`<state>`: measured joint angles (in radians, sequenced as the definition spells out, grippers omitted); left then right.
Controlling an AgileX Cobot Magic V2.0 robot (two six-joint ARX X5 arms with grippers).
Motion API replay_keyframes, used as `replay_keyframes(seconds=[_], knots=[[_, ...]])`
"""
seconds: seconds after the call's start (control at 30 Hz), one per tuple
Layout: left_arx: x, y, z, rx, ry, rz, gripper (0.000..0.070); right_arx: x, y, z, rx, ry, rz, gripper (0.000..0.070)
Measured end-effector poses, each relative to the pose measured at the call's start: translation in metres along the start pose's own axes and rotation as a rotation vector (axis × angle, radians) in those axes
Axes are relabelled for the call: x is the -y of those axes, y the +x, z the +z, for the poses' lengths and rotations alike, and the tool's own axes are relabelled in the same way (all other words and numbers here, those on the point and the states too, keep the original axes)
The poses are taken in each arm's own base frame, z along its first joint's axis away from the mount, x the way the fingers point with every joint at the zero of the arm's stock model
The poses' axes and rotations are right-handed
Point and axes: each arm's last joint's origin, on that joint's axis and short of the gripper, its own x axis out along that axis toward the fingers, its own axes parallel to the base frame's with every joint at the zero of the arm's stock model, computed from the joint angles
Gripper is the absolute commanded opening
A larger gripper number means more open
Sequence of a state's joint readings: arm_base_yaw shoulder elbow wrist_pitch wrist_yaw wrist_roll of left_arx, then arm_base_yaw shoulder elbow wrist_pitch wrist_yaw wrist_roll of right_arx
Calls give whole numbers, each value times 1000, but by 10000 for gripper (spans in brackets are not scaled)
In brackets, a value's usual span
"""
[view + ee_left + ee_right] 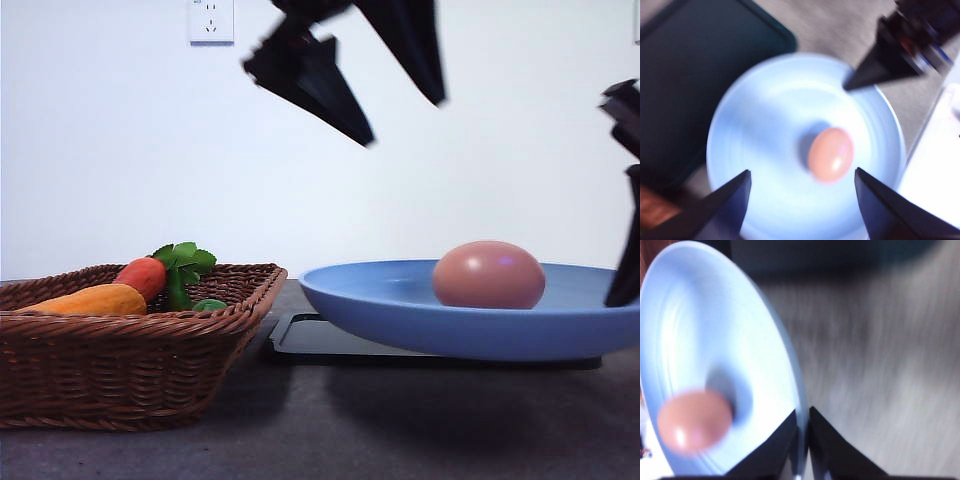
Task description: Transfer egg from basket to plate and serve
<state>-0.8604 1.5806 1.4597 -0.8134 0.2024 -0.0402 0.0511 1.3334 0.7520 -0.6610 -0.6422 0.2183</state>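
Your right fingers point(802, 440) pinch the rim of the plate point(400, 315) to carry it for serving, the egg point(489, 274) resting inside, while your left fingers point(802, 200) hang spread above, holding nothing.

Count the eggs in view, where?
1. The egg lies on the light-blue plate, right of the basket. More could sit low in the basket behind the toy vegetables; cannot tell.
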Motion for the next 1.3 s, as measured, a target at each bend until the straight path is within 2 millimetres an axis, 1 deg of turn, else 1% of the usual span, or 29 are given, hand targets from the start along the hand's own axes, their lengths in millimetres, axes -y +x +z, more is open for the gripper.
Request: replay_keyframes(seconds=[0.13,0.3,0.4,0.53,0.6,0.7,0.73,0.77,0.87,0.9,1.1,1.2,1.27,1.3], knots=[[-8,-19,-5,-3,-29,23,426,4,8,30,-14,1,-19,0],[-13,-43,-10,23,-52,43,426,7,20,74,7,-13,-22,0],[-15,-51,-12,29,-64,52,426,10,29,97,6,-13,-22,0],[-16,-54,-13,37,-66,55,426,16,41,116,-2,-7,-24,0],[-17,-55,-13,39,-70,58,426,19,47,122,-5,-5,-25,0],[-21,-56,-14,35,-80,65,426,21,51,125,-6,-4,-23,0],[-21,-56,-14,35,-82,66,426,22,52,125,-3,-5,-24,15],[-22,-56,-14,35,-83,67,425,22,52,126,1,-8,-27,43],[-22,-56,-14,36,-83,67,425,22,52,128,24,-23,-41,179],[-22,-56,-14,36,-83,67,425,21,52,129,30,-27,-41,213],[-25,-57,-14,39,-88,74,424,21,50,131,43,-34,-40,220],[-25,-57,-14,39,-82,75,416,20,43,136,48,-24,-42,220],[-28,-58,-14,40,-81,80,378,19,36,140,57,-17,-45,220],[-29,-58,-14,41,-80,83,346,19,31,142,62,-10,-47,219]])
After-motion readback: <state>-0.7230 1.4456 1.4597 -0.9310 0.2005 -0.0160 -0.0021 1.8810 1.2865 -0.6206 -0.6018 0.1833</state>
